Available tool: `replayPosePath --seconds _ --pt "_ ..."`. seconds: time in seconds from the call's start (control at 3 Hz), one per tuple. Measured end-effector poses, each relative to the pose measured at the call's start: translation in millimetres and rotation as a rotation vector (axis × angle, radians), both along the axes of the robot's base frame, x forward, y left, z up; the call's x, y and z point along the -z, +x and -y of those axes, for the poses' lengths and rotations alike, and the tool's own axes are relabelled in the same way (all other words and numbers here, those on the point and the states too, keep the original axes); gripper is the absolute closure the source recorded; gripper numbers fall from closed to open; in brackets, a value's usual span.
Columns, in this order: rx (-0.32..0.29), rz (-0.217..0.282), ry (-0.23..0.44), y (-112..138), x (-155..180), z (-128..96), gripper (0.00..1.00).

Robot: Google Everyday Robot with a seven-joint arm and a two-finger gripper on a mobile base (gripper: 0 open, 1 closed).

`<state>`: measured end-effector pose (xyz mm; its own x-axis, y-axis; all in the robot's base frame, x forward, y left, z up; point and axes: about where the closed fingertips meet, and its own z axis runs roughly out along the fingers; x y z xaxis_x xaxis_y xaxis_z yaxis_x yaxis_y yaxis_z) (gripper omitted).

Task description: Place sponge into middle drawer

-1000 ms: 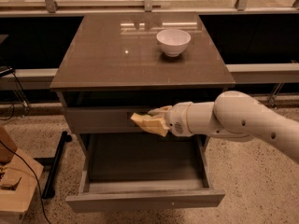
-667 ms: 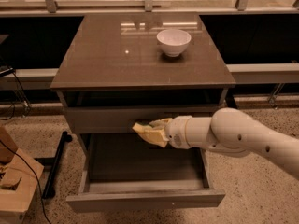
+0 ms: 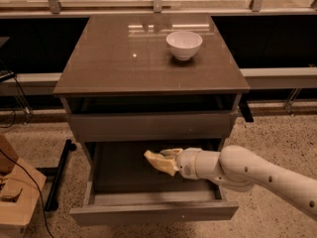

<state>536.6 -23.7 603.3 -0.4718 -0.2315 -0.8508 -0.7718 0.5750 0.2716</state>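
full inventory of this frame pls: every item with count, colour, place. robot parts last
cabinet: 1, grey-brown, glossy top, centre of view.
white bowl: 1, white, on the cabinet top, back right.
upper drawer front: 1, grey, under the top, above the open drawer.
middle drawer: 1, grey-brown with a dark floor, pulled open.
sponge: 1, pale yellow, in the gripper over the middle drawer's floor.
wooden object: 1, light wood, on the floor, lower left.
black bar: 1, black, on the floor left of the cabinet.
arm: 1, white, reaching in from the right.
gripper: 1, pale, shut on the sponge, over the open drawer.
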Motion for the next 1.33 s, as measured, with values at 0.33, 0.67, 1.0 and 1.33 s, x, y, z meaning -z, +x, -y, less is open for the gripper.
replayPosePath --seconds 0.33,0.67,1.0,1.33 --pt "0.010 -0.054 0.034 17 72 -6 1.00" --pt "0.010 -0.059 0.039 16 75 -7 1.00" --pt "0.020 -0.034 0.067 20 86 -18 1.00" --pt "0.023 -0.011 0.015 31 115 -36 1.00"
